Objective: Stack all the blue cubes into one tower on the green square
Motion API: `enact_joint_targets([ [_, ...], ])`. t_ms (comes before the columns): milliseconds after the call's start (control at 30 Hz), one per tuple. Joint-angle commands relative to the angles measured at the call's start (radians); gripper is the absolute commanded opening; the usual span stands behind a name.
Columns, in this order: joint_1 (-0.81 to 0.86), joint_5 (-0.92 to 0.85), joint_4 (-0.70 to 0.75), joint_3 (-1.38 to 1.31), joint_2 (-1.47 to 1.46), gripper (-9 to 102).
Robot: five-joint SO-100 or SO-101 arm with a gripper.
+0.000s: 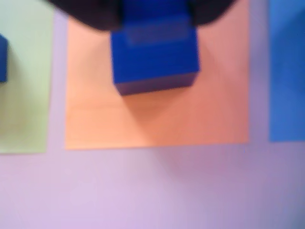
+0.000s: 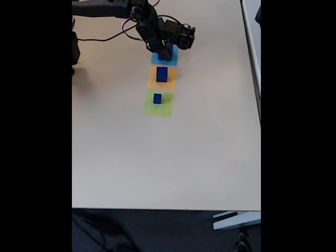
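In the wrist view a large blue cube (image 1: pixel 155 59) stands on the orange square (image 1: pixel 157 119). A separate blue cube is held between the dark jaws of my gripper (image 1: pixel 153 16) at the top edge. Another blue cube (image 1: pixel 2 57) sits on the green square (image 1: pixel 24 81) at the left edge. The fixed view shows the gripper (image 2: pixel 165 54) low over the far end of the row, a cube (image 2: pixel 161 74) on the orange square (image 2: pixel 152 81), and a smaller cube (image 2: pixel 157 98) on the green square (image 2: pixel 159 109). A patch of dark blue (image 2: pixel 169 48) shows beside the fingers.
A flat light-blue square (image 1: pixel 288 71) lies right of the orange one in the wrist view, and under the gripper (image 2: pixel 173 58) in the fixed view. The arm and its cables (image 2: pixel 105 8) come in from the top left. The pale table (image 2: pixel 157 157) ends at the near edge.
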Motion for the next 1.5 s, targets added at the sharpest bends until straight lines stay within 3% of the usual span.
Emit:
enact_joint_targets([
  [0,-0.058,0.078,0.006,-0.098,0.003,0],
  [300,-0.184,0.221,-0.014,-0.163,-0.086,0],
  [633,-0.262,0.295,-0.16,0.011,-0.074,0],
  [800,-0.276,0.298,-0.287,0.172,-0.031,0],
  [1467,-0.239,0.232,-0.367,0.31,0.026,0],
])
